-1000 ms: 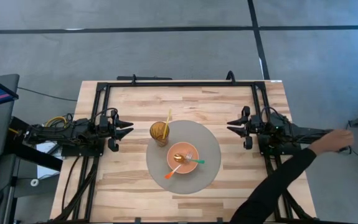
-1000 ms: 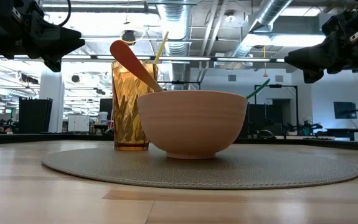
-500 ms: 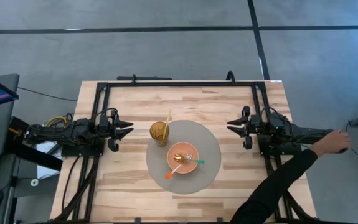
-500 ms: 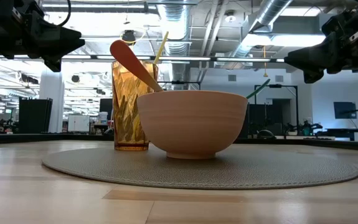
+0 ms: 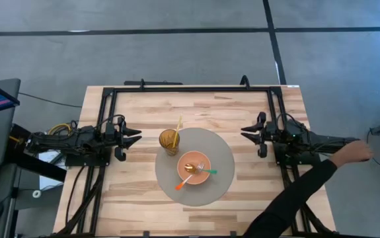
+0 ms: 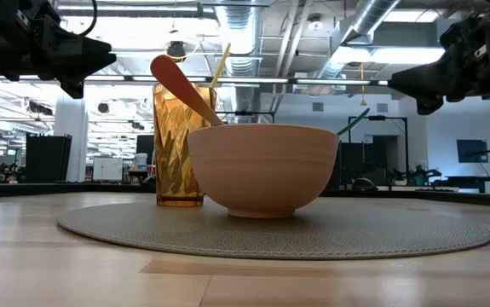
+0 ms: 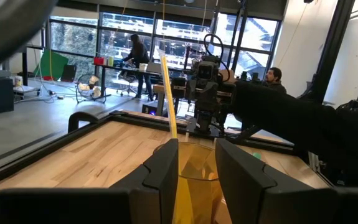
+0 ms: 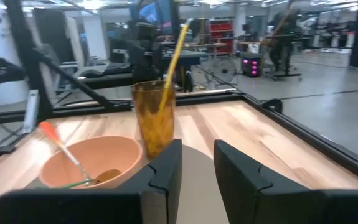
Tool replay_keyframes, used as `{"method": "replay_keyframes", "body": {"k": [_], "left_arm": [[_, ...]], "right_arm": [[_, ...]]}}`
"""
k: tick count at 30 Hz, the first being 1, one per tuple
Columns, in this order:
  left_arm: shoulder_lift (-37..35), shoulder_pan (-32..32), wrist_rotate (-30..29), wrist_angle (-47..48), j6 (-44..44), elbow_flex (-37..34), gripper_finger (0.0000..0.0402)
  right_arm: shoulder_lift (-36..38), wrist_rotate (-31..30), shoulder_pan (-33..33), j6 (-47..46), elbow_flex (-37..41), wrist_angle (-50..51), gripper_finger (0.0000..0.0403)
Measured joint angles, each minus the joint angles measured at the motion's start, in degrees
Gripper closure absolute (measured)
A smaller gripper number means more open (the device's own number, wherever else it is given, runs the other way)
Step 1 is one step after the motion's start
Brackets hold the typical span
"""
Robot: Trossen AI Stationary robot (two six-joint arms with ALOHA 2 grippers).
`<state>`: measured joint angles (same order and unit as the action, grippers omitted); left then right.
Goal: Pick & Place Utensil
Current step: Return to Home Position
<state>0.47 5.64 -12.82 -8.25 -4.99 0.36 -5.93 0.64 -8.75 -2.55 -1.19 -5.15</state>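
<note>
The orange bowl [image 5: 194,170] sits on the round gray mat [image 5: 224,153] at the centre of the tabletop [image 5: 143,198]. The green spoon [image 5: 210,172] and an orange-handled utensil [image 5: 181,183] lean inside it. The brown cup [image 5: 170,141] stands upright on the mat just beside the bowl, on the side toward the left arm, and carries the yellow straw [image 5: 178,125], which leans over its rim. All placements appear complete, so the step in hand is judged to be the return to rest. The left gripper [image 5: 137,136] hangs near the tabletop's left edge and the right gripper [image 5: 245,134] near its right edge. Both are raised, well apart from the mat and pointed at it. On each, the fingers are parted by a narrow gap and hold nothing. The next move calls only for settling both arms without swinging inward toward the cup. A black frame rail [image 5: 190,89] borders the tabletop. A person's arm [image 5: 302,192] reaches in behind the right arm, and this is the one obstruction to watch.
</note>
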Motion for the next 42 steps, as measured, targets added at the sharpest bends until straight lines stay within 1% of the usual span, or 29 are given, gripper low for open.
{"method": "replay_keyframes", "body": {"k": [10,42], "left_arm": [[0.00,0.00,0.00,0.00,-0.01,0.00,0.0294],[0.01,-0.01,0.00,0.01,-0.01,0.00,0.0294]], "right_arm": [[0.04,-5.40,-0.04,0.04,0.00,-0.02,0.0316],[-0.04,-5.20,0.00,-0.07,0.00,0.02,0.0316]]}}
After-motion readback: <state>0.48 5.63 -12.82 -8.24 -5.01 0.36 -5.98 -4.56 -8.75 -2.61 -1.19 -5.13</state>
